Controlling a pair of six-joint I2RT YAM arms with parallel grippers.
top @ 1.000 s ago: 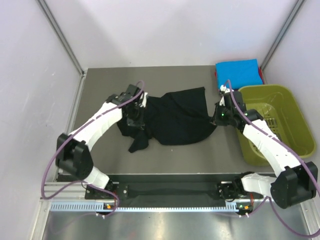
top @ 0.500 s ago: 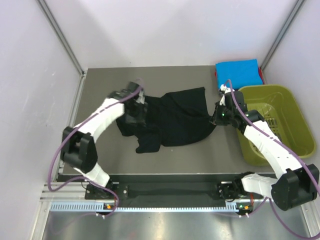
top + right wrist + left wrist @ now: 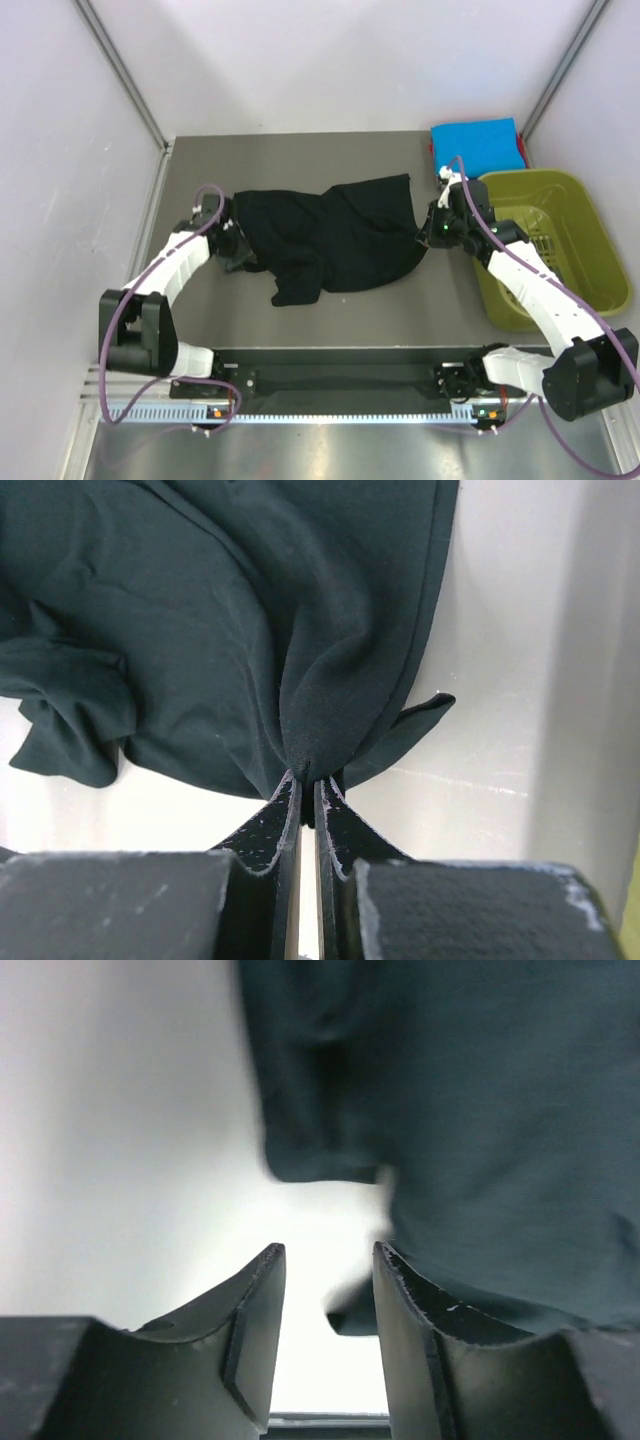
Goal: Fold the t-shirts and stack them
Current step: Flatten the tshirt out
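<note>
Black t-shirt [image 3: 340,235] crumpled mid-table. Right gripper [image 3: 308,780] pinches its right edge; left gripper [image 3: 328,1270] parted, empty, beside left edge. Blue t-shirt [image 3: 477,145] folded at far right. Risk: lone pinch slips under pull, cloth bunches.

Large t-shirt [image 3: 335,235] spread mid-frame on the surface [image 3: 200,160]. Folded t-shirt [image 3: 478,145] upper right, basket [image 3: 560,250] just below it at the right edge. Left end effector [image 3: 232,245] at the large shirt's left edge, right end effector [image 3: 432,232] at its right edge.
</note>
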